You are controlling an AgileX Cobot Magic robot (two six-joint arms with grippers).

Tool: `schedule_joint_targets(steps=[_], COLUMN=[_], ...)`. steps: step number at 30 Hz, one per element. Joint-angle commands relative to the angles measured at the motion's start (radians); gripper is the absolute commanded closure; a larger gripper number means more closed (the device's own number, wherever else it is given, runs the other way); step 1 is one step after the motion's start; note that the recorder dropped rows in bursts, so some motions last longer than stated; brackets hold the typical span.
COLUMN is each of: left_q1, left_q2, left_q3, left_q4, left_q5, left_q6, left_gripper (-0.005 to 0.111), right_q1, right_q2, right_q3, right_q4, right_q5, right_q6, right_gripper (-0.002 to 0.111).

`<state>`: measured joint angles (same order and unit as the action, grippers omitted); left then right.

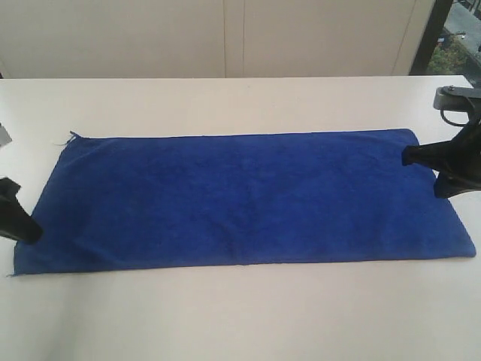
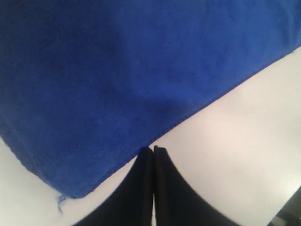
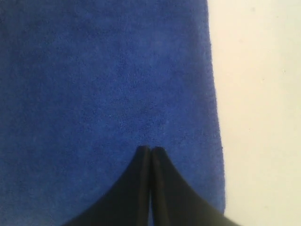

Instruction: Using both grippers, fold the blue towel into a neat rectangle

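The blue towel (image 1: 240,199) lies flat and spread out on the white table (image 1: 240,316), its long side running left to right. My left gripper (image 1: 30,232) sits at the towel's left short edge, near the front corner. In the left wrist view the left gripper (image 2: 153,149) is shut, its tips hovering over the towel (image 2: 117,75) at its edge, and no cloth shows between them. My right gripper (image 1: 409,156) hovers over the towel's right end near the far corner. The right wrist view shows the right gripper (image 3: 150,149) shut above the cloth (image 3: 103,84), holding nothing.
A loose thread (image 1: 66,138) sticks out at the towel's far left corner. A pale wall (image 1: 225,37) stands behind the table, and a dark window frame (image 1: 432,34) is at the far right. White tabletop surrounds the towel on all sides.
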<state>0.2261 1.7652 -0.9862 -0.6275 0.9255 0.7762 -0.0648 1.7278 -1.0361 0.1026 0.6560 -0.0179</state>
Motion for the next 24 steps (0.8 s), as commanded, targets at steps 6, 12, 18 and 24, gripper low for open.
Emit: schedule_joint_targets(steps=[6, 12, 18, 24], left_q1=[-0.043, -0.043, -0.043, -0.043], left_q2=[-0.009, -0.004, 0.029, 0.028], left_q3=[0.106, 0.136, 0.137, 0.137], left_q4=[0.100, 0.117, 0.121, 0.164], left_q5=[-0.194, -0.264, -0.270, -0.250], left_q6=[0.008, 0.008, 0.008, 0.005], left_gripper=[0.107, 0.107, 0.107, 0.107], right_q1=[-0.006, -0.006, -0.006, -0.006], right_q2=[0.020, 0.020, 0.020, 0.020], right_q3=[-0.003, -0.003, -0.003, -0.003], right_q4=[0.002, 0.002, 0.002, 0.002], right_q5=[-0.010, -0.010, -0.007, -0.007], right_q6=[-0.009, -0.009, -0.009, -0.009], right_gripper=[0.108, 0.108, 0.108, 0.108])
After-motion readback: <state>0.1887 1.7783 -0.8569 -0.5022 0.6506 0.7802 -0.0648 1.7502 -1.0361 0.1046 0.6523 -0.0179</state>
